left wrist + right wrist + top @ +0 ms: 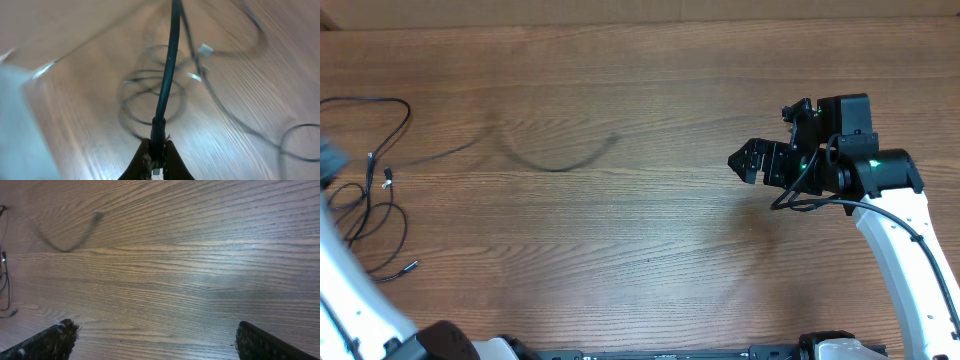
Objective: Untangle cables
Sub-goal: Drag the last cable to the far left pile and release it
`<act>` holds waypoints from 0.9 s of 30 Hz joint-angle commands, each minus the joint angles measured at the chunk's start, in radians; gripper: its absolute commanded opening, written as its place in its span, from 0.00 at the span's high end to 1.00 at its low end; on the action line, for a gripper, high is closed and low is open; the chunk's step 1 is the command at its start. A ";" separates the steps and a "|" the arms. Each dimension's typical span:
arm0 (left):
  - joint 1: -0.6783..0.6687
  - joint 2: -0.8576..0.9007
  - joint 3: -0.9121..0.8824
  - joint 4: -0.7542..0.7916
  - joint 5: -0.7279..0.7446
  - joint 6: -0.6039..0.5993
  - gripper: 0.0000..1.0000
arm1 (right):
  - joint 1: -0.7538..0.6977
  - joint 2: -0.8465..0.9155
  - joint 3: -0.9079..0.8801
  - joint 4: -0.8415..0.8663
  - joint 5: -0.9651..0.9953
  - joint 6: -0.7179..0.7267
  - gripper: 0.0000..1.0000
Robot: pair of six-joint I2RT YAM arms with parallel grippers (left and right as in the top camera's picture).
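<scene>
Thin black cables lie in loose loops at the table's far left, with small silvery plug ends. One cable stretches, blurred, toward the table's middle. In the left wrist view my left gripper is shut on a black cable near its plug end and holds it above the loops and silvery plugs. My right gripper is wide open and empty at the right, far from the cables; its view shows the blurred cable far off.
The left arm's white link runs along the lower left edge. The right arm with its own thicker black wires stands at the right. The wooden table has its far edge at the top.
</scene>
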 commanded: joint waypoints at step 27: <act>0.157 -0.039 0.006 0.022 0.291 -0.080 0.50 | 0.000 -0.001 0.002 0.004 0.010 0.000 0.00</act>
